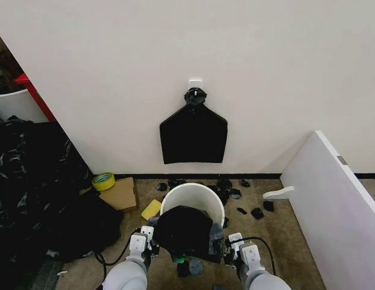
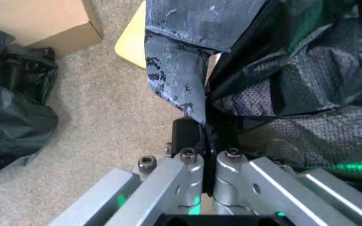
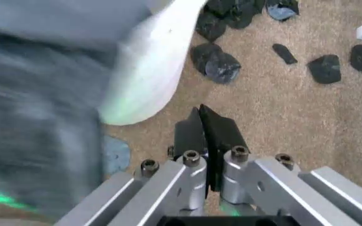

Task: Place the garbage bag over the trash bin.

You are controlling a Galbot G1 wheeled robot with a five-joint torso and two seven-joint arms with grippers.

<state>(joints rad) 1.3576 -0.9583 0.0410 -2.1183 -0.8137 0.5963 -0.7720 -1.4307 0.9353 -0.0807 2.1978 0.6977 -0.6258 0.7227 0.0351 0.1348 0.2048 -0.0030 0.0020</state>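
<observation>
Far left of the head view: heap of black plastic (image 1: pixel 30 181), then roll of yellow-green tape (image 1: pixel 103 180) on a cardboard box (image 1: pixel 119 194), with a yellow pad (image 1: pixel 151 209) beside the bin; none of it part of the job.

Left of centre: left gripper (image 1: pixel 152 240) low at the near-left side of the trash bin (image 1: pixel 175 194). In the left wrist view, left gripper (image 2: pixel 204 134) pressed together on a fold of the garbage bag (image 2: pixel 294 94), black film running straight into the pinch; grip judged to serve as one anchor for spreading the bag mouth.

Centre: garbage bag (image 1: pixel 184 232) bunched over the near half of the bin's opening, far rim bare (not yet drawn around the rim, by this judgement). Above, on the wall, flat black bag (image 1: pixel 193 135) with knotted top on a white hook (image 1: pixel 195 83); a spare, untouched.

Right of centre: right gripper (image 1: pixel 228 244) at the near-right side of the bin, mirroring the left so the film can be stretched between both. In the right wrist view, right gripper (image 3: pixel 207 126) closed, fingers (image 3: pixel 187 136) together over carpet; bag edge between them not discernible, so hold on the bag uncertain.

Further right: black scraps (image 1: pixel 256 212) scattered on the carpet (image 1: pixel 284 241), then a leaning white board (image 1: pixel 332 193).
</observation>
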